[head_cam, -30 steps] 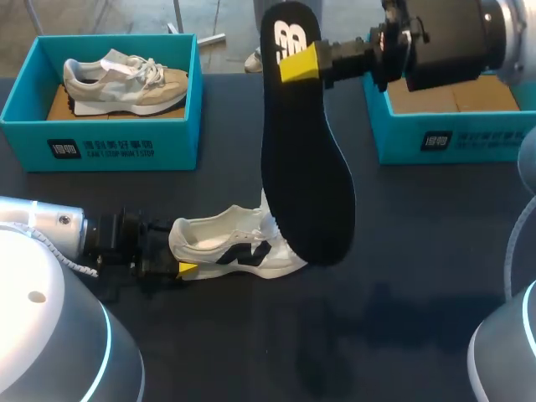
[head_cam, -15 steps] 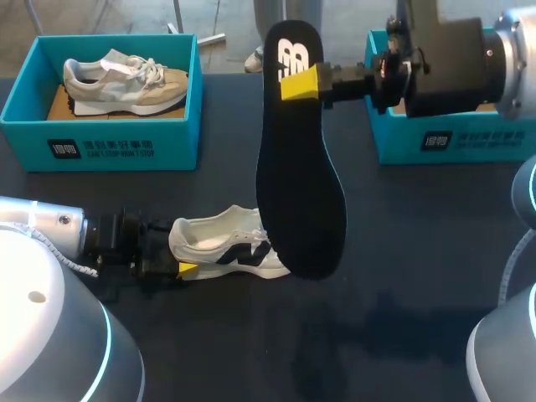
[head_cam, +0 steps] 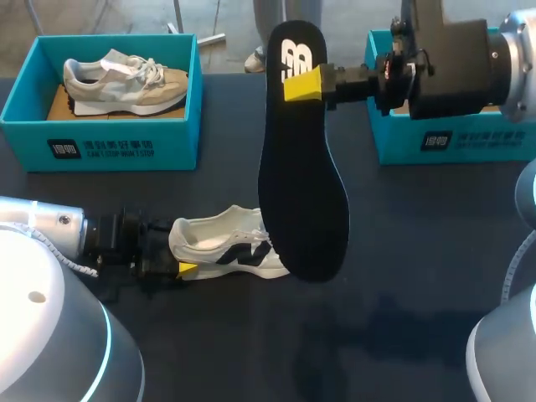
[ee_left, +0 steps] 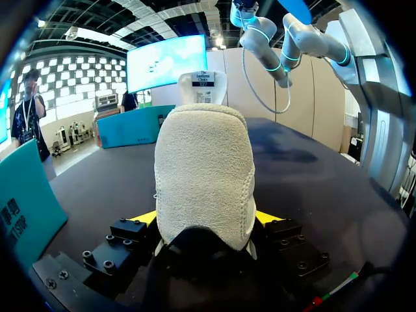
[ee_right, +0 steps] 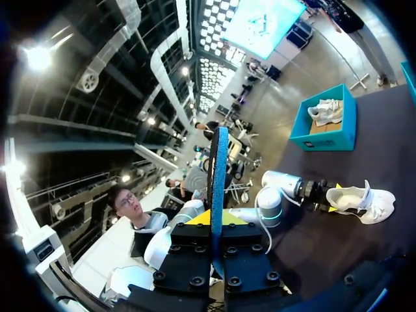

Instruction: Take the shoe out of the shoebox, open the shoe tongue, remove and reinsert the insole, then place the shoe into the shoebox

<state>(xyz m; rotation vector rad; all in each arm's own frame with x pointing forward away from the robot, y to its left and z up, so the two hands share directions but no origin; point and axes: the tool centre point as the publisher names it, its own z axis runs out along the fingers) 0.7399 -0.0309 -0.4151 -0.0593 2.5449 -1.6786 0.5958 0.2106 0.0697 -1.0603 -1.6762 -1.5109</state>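
Jaws clamped; left arm low, right arm high.

Matt black insole, fuzzy cloth heel of white shoe, smooth teal cardboard shoebox, matt dark table

Toe of shoe out of sight behind insole

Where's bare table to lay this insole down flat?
Widest bare patch of the dark table: right of the white-and-black shoe, in front of the right teal shoebox. A narrower strip lies between the left teal shoebox and that shoe. Crowded at the shoe's heel, gripped by the left hand; the right hand holds the black insole aloft.
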